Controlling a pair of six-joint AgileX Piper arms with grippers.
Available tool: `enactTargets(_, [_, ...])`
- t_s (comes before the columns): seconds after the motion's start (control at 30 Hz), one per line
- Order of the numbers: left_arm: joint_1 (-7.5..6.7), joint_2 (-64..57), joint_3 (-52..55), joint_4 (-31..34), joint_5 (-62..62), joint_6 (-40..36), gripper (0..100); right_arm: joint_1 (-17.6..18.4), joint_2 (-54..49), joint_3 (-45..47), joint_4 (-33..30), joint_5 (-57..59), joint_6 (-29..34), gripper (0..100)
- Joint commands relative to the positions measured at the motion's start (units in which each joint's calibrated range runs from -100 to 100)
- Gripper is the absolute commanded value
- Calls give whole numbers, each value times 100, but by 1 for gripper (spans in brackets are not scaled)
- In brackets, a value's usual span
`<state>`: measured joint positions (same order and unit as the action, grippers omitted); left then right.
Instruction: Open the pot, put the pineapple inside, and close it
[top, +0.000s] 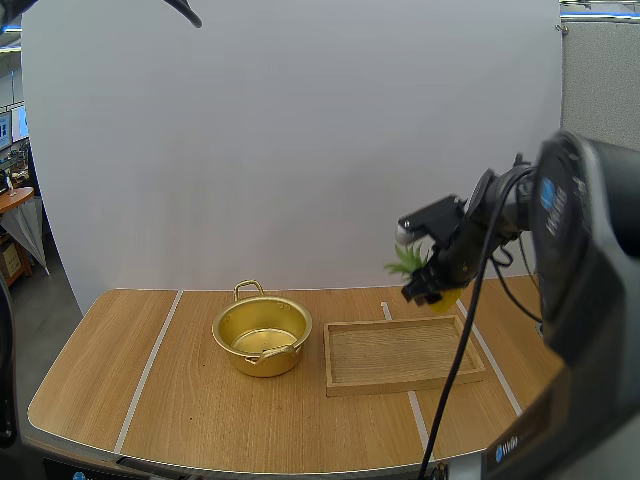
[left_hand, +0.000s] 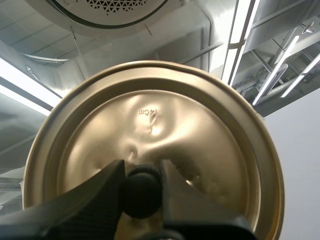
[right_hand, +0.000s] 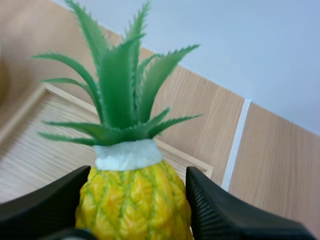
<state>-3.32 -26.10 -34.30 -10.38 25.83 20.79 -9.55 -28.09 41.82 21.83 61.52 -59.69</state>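
The gold pot (top: 262, 337) stands uncovered on the table, left of the wooden tray (top: 402, 354). My right gripper (top: 432, 282) hangs above the tray's far right corner, shut on the pineapple (top: 412, 263), whose green leaves stick out to the left. In the right wrist view the black fingers (right_hand: 220, 210) pinch the yellow body of the pineapple (right_hand: 134, 200) on both sides, with the tray (right_hand: 30, 145) below. My left gripper (left_hand: 142, 192) is shut on the black knob (left_hand: 142, 194) of the gold lid (left_hand: 155, 130), held up high with its top facing the camera.
White tape lines (top: 148, 368) run across the wooden table. The tray's inside is bare. Open table lies left of the pot and along the front edge.
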Motion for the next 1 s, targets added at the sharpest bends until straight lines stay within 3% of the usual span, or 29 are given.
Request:
enactTargets(0.0, [-22, -14, -36, -6, -200, -51, 0, -1, -699, -23, 68, 506, 116, 0])
enactTargets(0.4, [-22, -14, -36, -6, -200, -51, 0, -1, -2481, -23, 68, 1113, 382, 0])
enactTargets(0.97, [-22, -14, -36, -6, -200, -51, 0, -1, -2933, -23, 1072, 2575, 382, 0])
